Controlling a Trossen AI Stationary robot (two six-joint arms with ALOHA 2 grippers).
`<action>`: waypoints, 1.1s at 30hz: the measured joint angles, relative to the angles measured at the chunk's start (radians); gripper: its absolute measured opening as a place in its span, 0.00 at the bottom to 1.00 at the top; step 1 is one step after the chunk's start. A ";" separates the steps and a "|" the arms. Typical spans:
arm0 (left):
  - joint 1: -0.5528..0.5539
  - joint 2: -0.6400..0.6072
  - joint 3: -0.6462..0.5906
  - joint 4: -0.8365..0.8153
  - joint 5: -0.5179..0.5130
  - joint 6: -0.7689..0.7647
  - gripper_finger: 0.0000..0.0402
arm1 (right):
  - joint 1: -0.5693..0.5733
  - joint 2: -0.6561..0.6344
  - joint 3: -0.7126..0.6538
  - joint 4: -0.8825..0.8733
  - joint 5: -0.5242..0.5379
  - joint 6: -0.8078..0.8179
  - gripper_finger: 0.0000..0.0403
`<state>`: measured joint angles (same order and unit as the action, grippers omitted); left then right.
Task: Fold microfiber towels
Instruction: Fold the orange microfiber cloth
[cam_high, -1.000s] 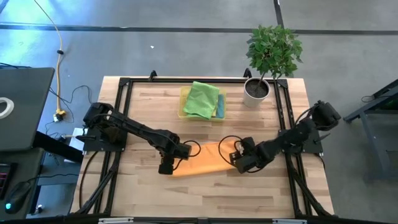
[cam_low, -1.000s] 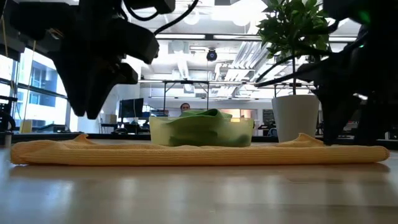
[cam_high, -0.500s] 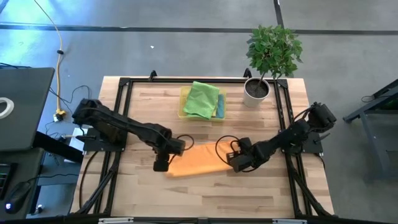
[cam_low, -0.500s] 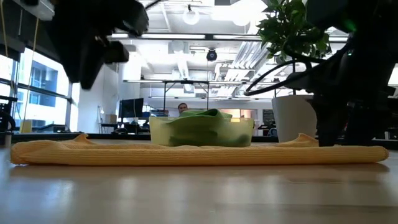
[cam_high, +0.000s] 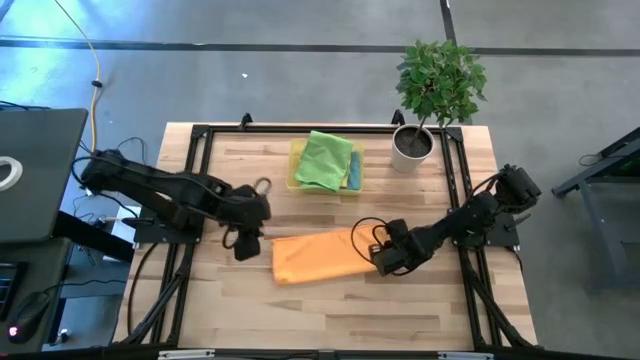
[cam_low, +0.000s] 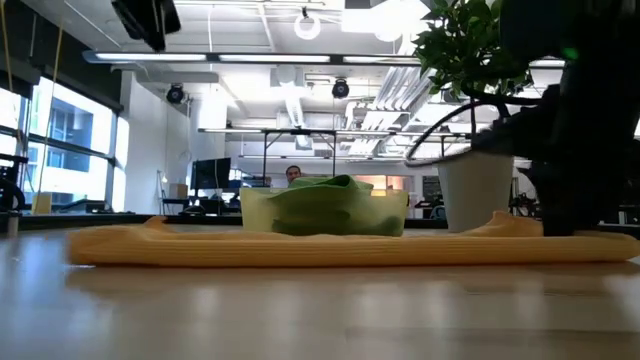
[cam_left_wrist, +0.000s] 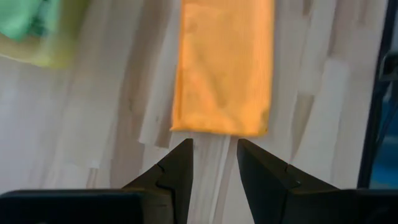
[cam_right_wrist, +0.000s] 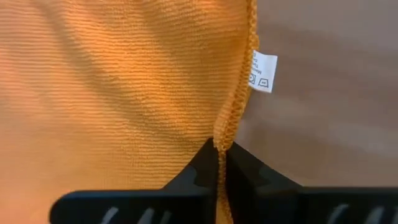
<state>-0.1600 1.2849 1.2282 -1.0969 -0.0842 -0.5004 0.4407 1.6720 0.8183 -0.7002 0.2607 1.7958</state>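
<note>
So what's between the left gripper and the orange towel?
Only bare wood: the left gripper sits just off the orange towel, shown in the left wrist view.

The folded towel (cam_high: 312, 258) is plain orange with a fine ribbed weave and a small white label (cam_right_wrist: 263, 70) printed with grey symbols. In the translucent yellow tray (cam_high: 296, 152) a green towel (cam_high: 325, 160) lies over a blue one (cam_high: 354, 171). The table (cam_high: 330, 310) is pale wood in strips with a black frame (cam_high: 455, 165). The plant (cam_high: 440, 78) is green in a white pot (cam_high: 410, 148). Both arms (cam_high: 170, 192) are black.
</note>
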 joint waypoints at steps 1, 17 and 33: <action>0.000 -0.019 0.000 0.003 -0.015 -0.013 0.29 | 0.000 -0.009 0.007 -0.049 -0.001 -0.007 0.02; 0.000 -0.129 0.000 0.029 -0.059 0.022 0.29 | 0.001 -0.061 0.367 -0.630 -0.142 -0.099 0.00; 0.001 -0.135 0.000 0.024 -0.057 0.192 0.29 | -0.038 0.048 0.609 -0.224 0.065 -0.059 0.00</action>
<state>-0.1593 1.1498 1.2278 -1.0729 -0.1416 -0.3084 0.4023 1.7201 1.4273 -0.9242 0.3259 1.7372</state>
